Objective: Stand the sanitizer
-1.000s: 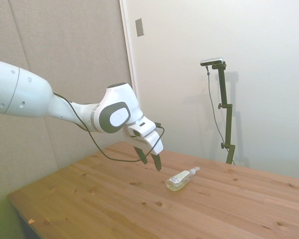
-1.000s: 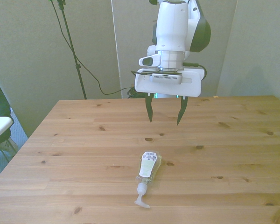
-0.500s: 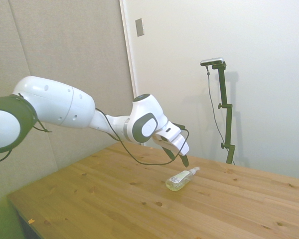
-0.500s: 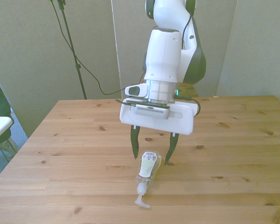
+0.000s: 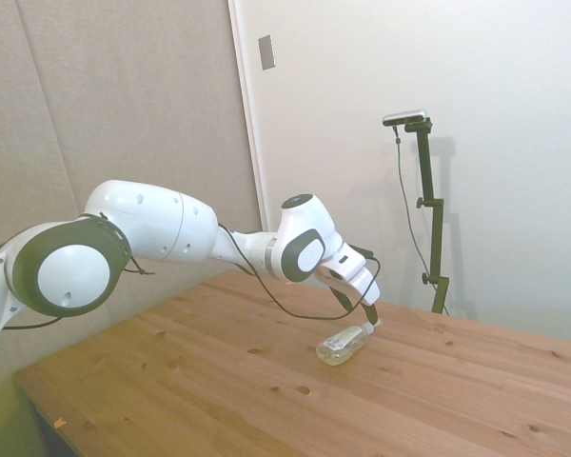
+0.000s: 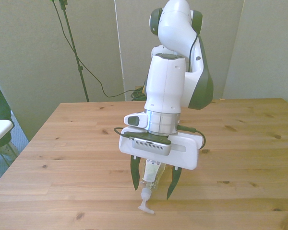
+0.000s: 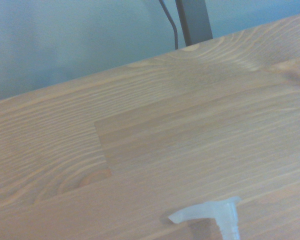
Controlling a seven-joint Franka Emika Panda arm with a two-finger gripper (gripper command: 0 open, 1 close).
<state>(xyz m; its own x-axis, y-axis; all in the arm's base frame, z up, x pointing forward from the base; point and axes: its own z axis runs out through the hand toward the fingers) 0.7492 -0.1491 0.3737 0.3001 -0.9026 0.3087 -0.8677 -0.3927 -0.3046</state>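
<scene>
The white arm's two-finger pincer (image 6: 152, 181) hangs spread wide, its dark fingers (image 6: 134, 175) on either side of the small clear plastic sanitizer bottle (image 6: 150, 174), not touching it. The bottle lies on its side on the pale wooden counter (image 6: 77, 143), its white pump top (image 7: 212, 216) toward the near edge.

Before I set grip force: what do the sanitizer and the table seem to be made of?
The sanitizer looks like thin clear glossy plastic: yellowish liquid shows through, with a paper-like white label and a translucent white plastic pump. The table looks like smooth jointed pine boards, with visible grain and knots; any coating is unclear.
</scene>
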